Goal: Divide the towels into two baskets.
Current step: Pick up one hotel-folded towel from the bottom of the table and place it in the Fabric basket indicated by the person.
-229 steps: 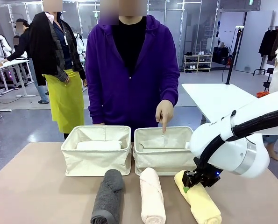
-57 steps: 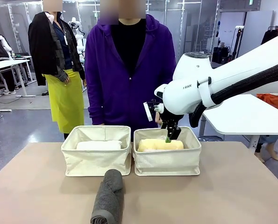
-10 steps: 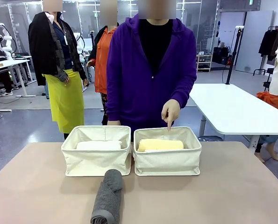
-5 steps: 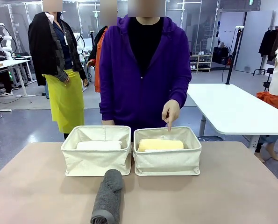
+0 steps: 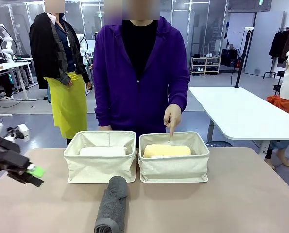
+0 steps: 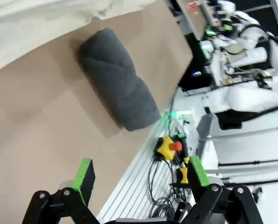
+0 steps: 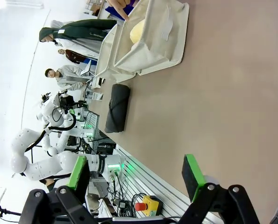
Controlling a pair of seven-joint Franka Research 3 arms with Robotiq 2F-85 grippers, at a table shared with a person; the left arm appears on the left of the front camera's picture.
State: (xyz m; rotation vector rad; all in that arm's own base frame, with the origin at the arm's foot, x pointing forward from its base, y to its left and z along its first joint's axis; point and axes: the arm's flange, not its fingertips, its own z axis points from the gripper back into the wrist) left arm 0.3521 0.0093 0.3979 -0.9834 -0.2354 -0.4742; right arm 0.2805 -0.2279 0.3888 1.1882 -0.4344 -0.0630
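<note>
A dark grey towel (image 5: 112, 204) lies rolled on the table in front of the two cream baskets. The left basket (image 5: 99, 170) holds a white towel (image 5: 103, 151). In the right basket (image 5: 173, 167) lies a yellow towel (image 5: 166, 150). My left gripper (image 5: 35, 175) hovers open over the table's left side, apart from the grey towel (image 6: 117, 81). Its own view shows the left gripper (image 6: 141, 177) with nothing between the pads. The right gripper (image 7: 135, 175) is open and empty, far back from the baskets (image 7: 148, 42) and the grey towel (image 7: 117, 107).
A person in a purple hoodie stands behind the baskets, one hand (image 5: 172, 119) pointing down into the right basket. The near table edge (image 6: 176, 88) has a rail with cables and a red stop button (image 6: 175, 145) below it.
My left gripper has come into the front view from the left. The person has shifted to the left, hand still pointing into the right basket. The yellow towel has moved from the table into the right basket, and the pale pink towel is no longer on the table.
</note>
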